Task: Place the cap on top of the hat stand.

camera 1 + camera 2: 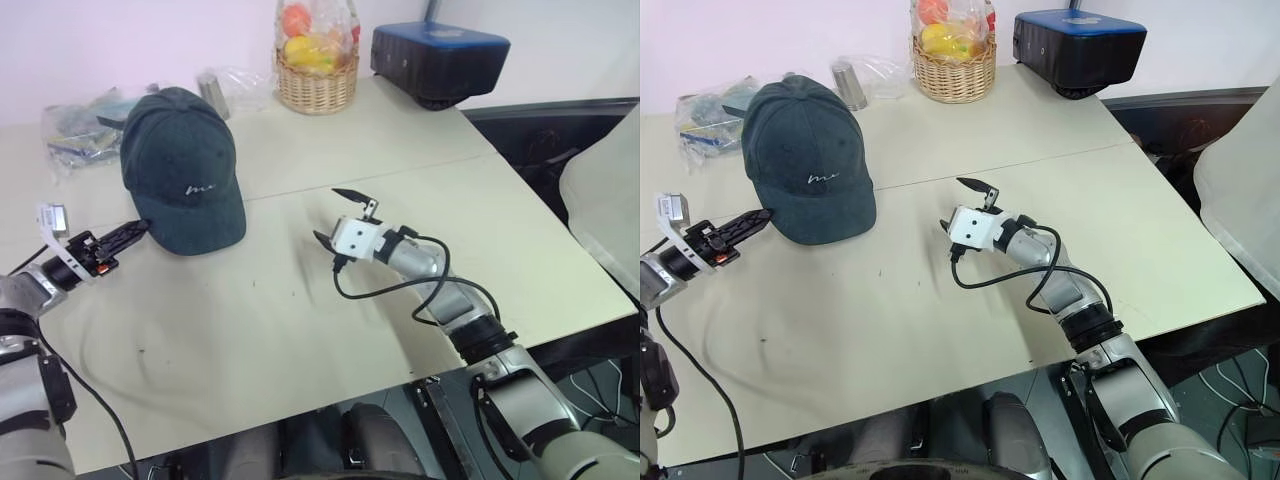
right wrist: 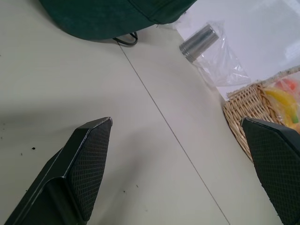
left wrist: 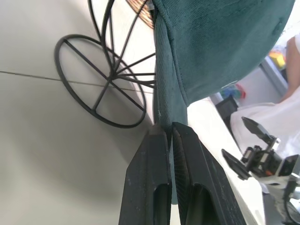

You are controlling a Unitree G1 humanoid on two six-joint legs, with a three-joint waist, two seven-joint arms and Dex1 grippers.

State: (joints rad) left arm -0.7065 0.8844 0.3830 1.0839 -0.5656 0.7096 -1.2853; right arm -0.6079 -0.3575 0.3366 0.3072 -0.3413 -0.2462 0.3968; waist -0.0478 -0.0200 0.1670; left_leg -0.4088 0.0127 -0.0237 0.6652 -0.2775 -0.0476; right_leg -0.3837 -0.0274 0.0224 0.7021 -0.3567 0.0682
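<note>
**Cap seated on stand, left gripper not yet released**

One cap (image 1: 183, 170) is seen toward the table's far left corner, draped over the one hat stand (image 3: 110, 75). From the left wrist view the wire hoops and ring base are visible under the fabric, so the stand is taken to be carrying the cap's weight. The left gripper (image 1: 132, 232) is clamped on the cap's lower edge, fingers pressed together on the fabric; the hold is judged to be for steadying or adjusting the cap on the globe before release.

The right gripper (image 1: 342, 218) is held level above mid-table, fingers spread wide with nothing between them, well apart from the cap; it is probably parked clear of the work.

One wicker basket (image 1: 317, 84) of fruit is set at the far edge, one blue box (image 1: 440, 55) beside it.
</note>
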